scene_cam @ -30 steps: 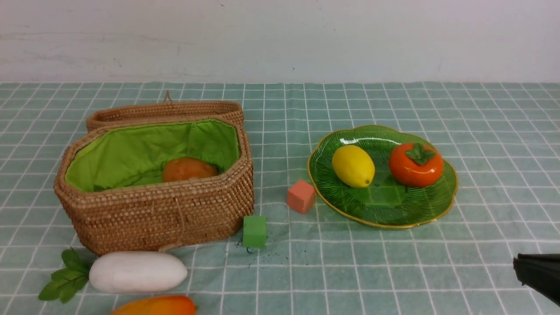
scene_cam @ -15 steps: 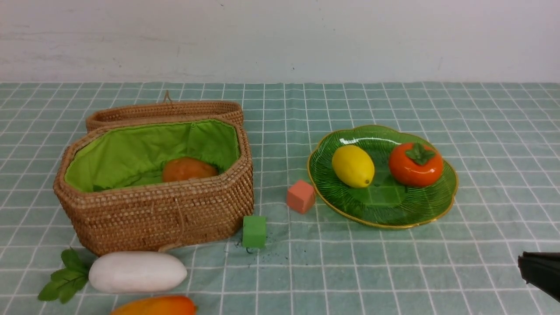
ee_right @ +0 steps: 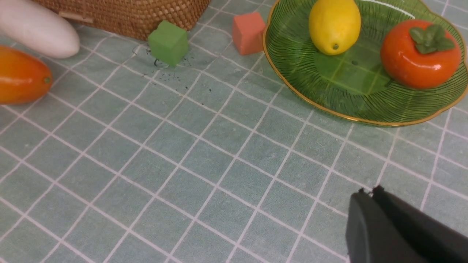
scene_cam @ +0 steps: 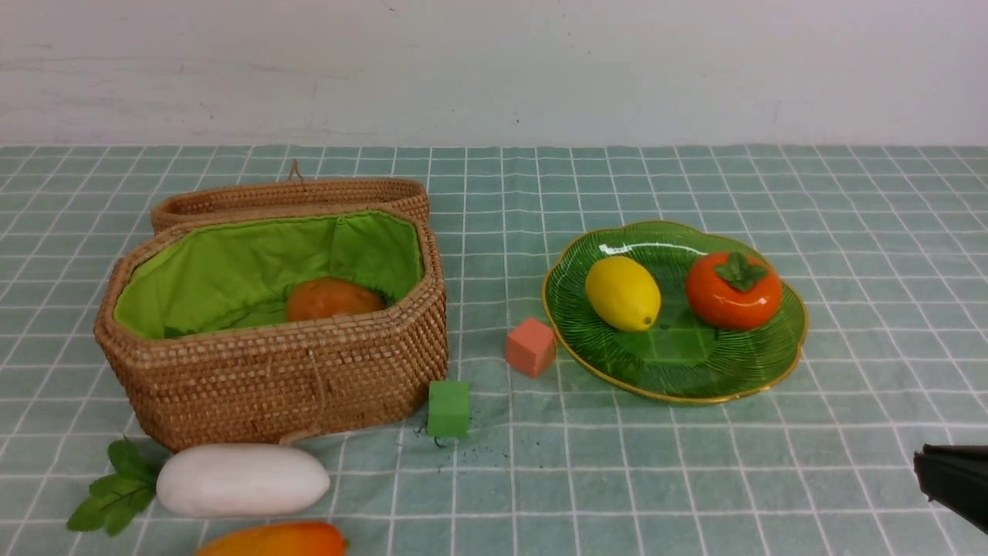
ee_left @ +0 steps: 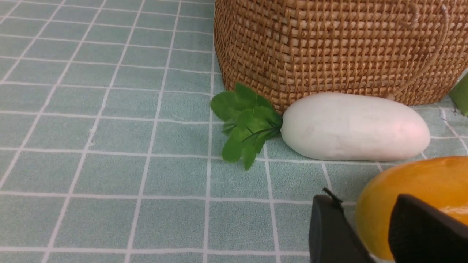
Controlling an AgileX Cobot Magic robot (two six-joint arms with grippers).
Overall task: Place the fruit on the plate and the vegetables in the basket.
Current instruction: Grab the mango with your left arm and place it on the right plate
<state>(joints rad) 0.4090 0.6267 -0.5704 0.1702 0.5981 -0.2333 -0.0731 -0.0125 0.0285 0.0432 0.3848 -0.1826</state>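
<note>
The yellow lemon (scene_cam: 622,293) and the persimmon (scene_cam: 733,292) lie on the green plate (scene_cam: 679,363). The brown potato (scene_cam: 332,299) lies in the open wicker basket (scene_cam: 270,378). The white radish (scene_cam: 243,479) lies on the cloth in front of the basket, and the mango (scene_cam: 270,540) lies just nearer, at the view's bottom edge. In the left wrist view my left gripper (ee_left: 362,199) is open, right by the mango's (ee_left: 420,179) end, with the radish (ee_left: 354,128) beyond. My right gripper (scene_cam: 918,463) is shut and empty, front right of the plate. The carrot does not show.
The basket's lid (scene_cam: 293,193) rests behind the basket. A salmon cube (scene_cam: 531,346) sits by the plate's left edge. A green cube (scene_cam: 448,408) sits at the basket's front right corner, with dark crumbs around it. A white wall stands behind the table.
My right gripper has hardly moved. Nothing else has moved.
</note>
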